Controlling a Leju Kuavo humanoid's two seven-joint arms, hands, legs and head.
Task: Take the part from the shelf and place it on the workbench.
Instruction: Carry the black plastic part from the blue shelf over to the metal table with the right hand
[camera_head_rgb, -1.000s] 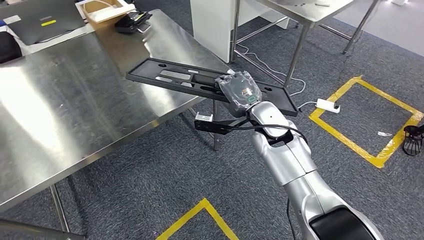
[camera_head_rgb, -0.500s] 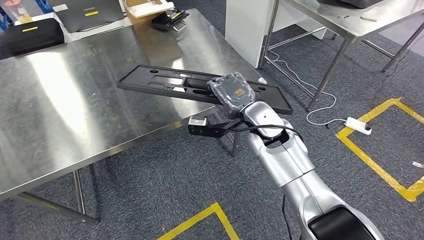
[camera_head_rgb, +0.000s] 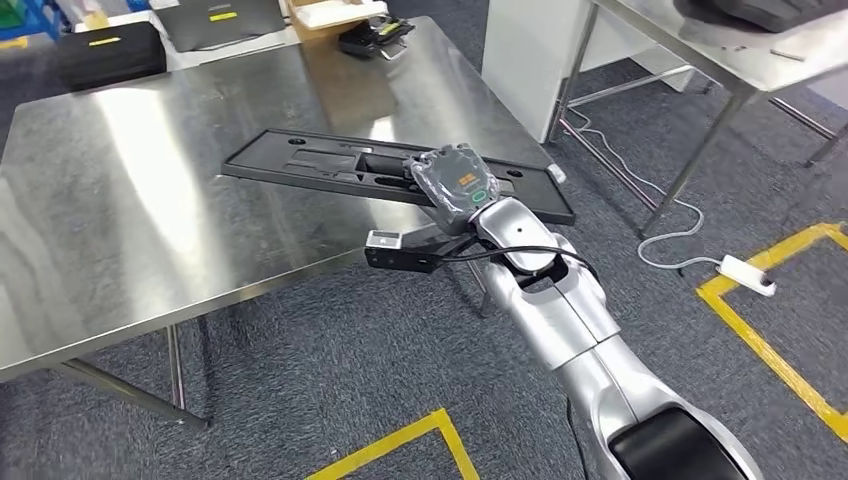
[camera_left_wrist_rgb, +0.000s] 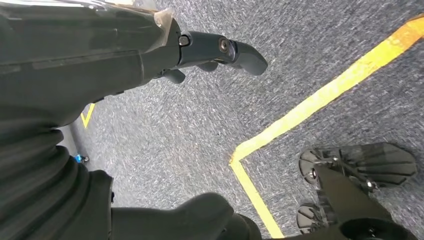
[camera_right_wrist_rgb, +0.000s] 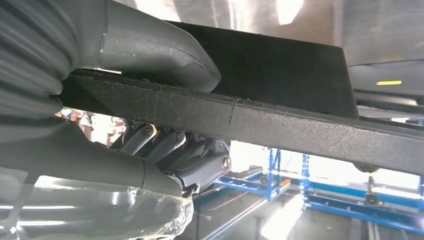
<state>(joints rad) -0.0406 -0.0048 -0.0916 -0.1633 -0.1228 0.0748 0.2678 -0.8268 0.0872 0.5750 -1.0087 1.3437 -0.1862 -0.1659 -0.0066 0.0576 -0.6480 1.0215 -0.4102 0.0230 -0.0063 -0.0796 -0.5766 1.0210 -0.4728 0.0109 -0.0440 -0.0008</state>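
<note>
1. right hand (camera_head_rgb: 455, 187) of mine is clamped on the long flat black plastic part (camera_head_rgb: 330, 165), thumb on one face and fingers under it, over the near right edge of the steel workbench (camera_head_rgb: 120, 200).
2. i'd lower it level, then loosen only once it rests flat, well in from the edge.
3. my left hand (camera_left_wrist_rgb: 220, 50) hangs by the floor; it is open and empty.

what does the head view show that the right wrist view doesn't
Head view alone: the whole long black part held over the steel workbench, the silver right arm, and the carpet with yellow tape lines. Right wrist view alone: the thumb pressed on one face of the part and the fingers curled against the opposite face, plus blue racking behind. Both show the right hand gripping the part.
</note>
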